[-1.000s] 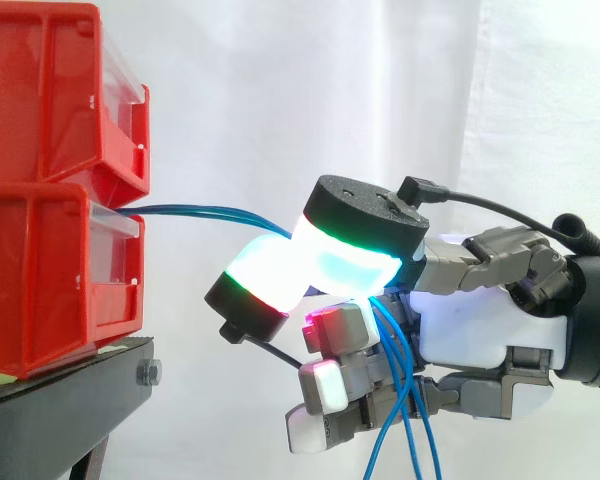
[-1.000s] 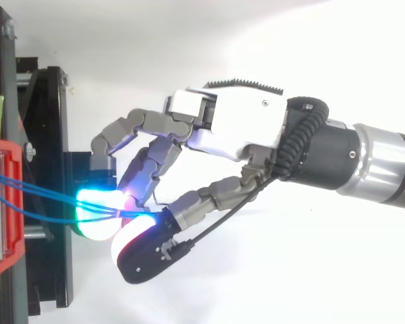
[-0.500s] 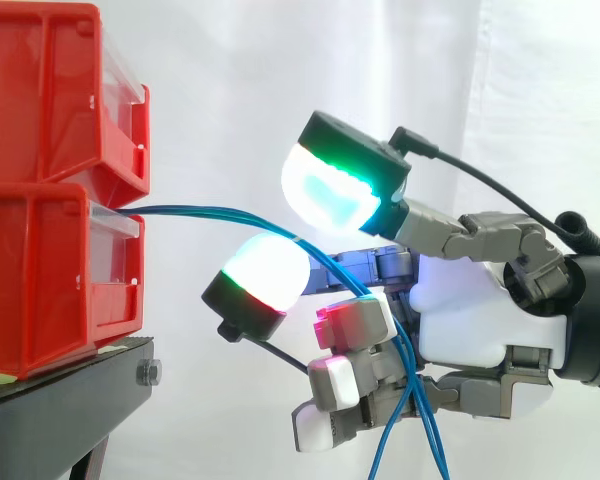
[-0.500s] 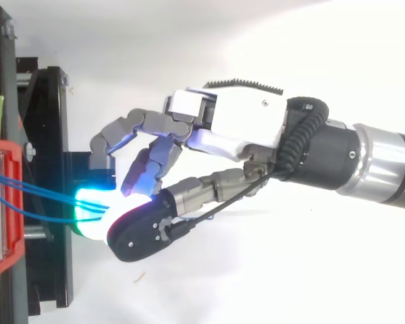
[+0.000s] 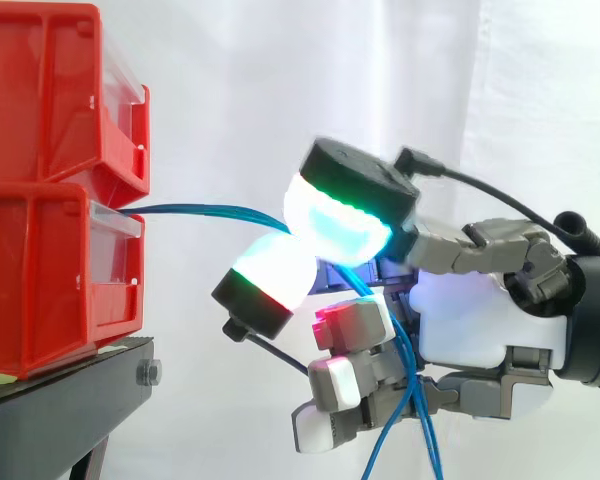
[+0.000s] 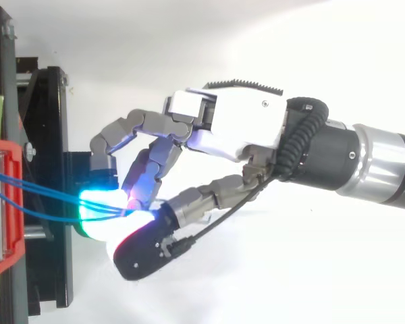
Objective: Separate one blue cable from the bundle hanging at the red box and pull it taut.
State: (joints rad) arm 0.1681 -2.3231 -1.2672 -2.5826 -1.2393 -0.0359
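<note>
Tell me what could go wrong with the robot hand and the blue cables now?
1. The robot hand seems to pinch several blue cables together between its pads, so pulling may bring the whole bundle, not one.
2. A hard pull might tug the red box forward.

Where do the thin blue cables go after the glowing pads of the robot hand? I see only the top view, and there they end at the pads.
Observer: In the side view the thin blue cables pass between the two pads of the robot hand, then drop close to the palm and leave at the bottom edge.
Operator: From which bin do they come?
Observer: From the front of the lower red plastic bin; a second red plastic bin is stacked on it.
Operator: Are they taut between bin and pads?
Observer: Not quite. From the side they run in a gentle upward bow, not a straight line.
</note>
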